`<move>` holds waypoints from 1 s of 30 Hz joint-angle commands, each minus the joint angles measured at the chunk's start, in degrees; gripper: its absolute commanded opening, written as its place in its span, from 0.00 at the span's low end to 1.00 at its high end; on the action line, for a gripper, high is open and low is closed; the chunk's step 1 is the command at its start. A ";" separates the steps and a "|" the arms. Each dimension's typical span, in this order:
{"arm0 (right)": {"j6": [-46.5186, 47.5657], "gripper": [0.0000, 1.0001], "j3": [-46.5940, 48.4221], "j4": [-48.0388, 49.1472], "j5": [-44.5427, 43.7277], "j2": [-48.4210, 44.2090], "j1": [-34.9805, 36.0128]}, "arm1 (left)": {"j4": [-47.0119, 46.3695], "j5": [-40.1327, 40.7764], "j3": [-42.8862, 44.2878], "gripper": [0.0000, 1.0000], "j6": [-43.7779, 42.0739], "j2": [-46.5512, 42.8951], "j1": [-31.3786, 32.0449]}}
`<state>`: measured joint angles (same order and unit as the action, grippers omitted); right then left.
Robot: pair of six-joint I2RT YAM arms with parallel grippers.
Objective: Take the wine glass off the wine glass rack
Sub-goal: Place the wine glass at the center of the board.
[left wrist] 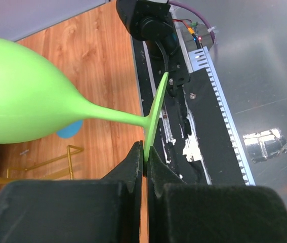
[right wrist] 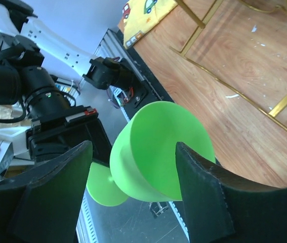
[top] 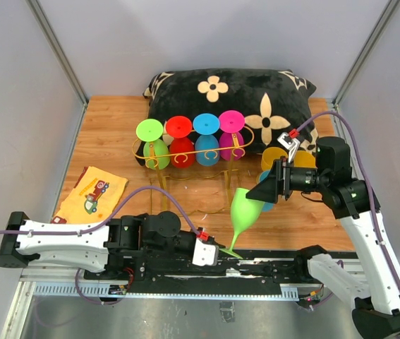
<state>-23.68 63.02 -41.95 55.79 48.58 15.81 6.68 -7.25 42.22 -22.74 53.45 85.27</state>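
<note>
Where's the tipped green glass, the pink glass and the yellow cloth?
tipped green glass (top: 245, 203): top view, on its bowl.
pink glass (top: 231, 121): top view, on its round foot.
yellow cloth (top: 94, 192): top view, on its middle.

Left wrist view crops the bowl of the green wine glass (left wrist: 27, 96).

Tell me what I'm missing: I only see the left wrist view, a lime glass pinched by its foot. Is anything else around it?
Observer: Yes. The right wrist view shows the right hand open, its fingers either side of the lime glass at the bowl.
Visitor: Are any glasses on the rack?
Observer: The top view shows four hanging upside down on the gold rack: green, red, blue, magenta.
</note>
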 commanded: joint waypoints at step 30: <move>-2.50 0.11 -7.23 8.02 4.76 -4.09 12.84 | 8.84 10.87 1.95 0.01 -6.08 -4.32 0.15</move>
<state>-24.38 56.88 -33.06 60.27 46.48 26.76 18.96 -2.63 42.74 -29.76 49.39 86.08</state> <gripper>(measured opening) 0.163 0.022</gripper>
